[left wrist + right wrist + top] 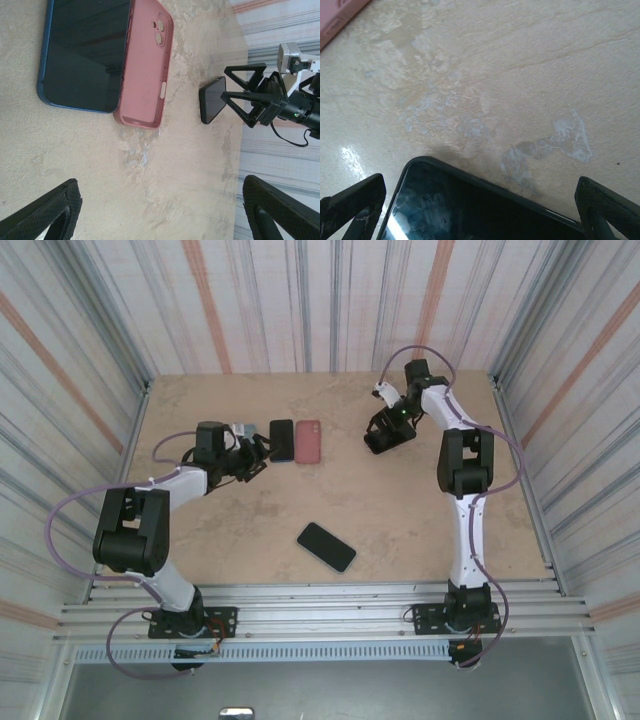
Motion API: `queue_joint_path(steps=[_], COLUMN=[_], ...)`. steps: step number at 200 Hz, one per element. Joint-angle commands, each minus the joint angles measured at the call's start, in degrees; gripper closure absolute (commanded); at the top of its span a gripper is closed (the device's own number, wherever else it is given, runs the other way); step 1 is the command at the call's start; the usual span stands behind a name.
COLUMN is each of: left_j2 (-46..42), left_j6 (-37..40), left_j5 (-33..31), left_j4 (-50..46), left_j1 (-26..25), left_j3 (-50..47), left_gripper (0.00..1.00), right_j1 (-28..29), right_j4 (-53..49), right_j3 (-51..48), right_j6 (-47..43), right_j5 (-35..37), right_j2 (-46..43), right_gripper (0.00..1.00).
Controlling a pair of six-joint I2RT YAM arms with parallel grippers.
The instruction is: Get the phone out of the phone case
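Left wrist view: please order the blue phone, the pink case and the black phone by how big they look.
1. Blue phone and pink case: alike, both cut off by the picture's top edge, so not ranked.
2. Black phone: looks smallest, but it lies farther from the camera.

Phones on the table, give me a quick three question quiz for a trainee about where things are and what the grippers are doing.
1. True or false: the pink case lies right beside a blue-edged phone.
2. The left gripper is: A) open and empty; B) shut on the pink case; C) shut on the blue-edged phone.
3. Fill in: between the open fingers of the right gripper lies a dark ___.
Key: 1 true; 2 A; 3 phone.
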Motion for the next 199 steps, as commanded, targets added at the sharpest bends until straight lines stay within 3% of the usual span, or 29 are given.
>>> queue_joint_path(steps=[1,144,199], left_j2=[-1.36,-1.62,-0.94], left_j6=[1.79,3.28,3.73], left_j5=[0.75,1.17,1.42], left_j4=[-1.55,-3.27,-3.88], left_j1=[-0.26,-0.62,-0.98], left_j3=[0.42,1.28,2.15], left_gripper=[0.13,0.13,0.13], right_j1=[-0.10,-0.23,-0.13], right_j4=[-5.61,-19.55,-17.36], right_j3=[4.16,10.85,11.66], right_j6=[-0.99,-8.68,-9.34], right_j5=[-1.36,4.25,4.60], right_j2=[2.63,6.36,6.42], right_gripper=[0.01,0.01,0.01])
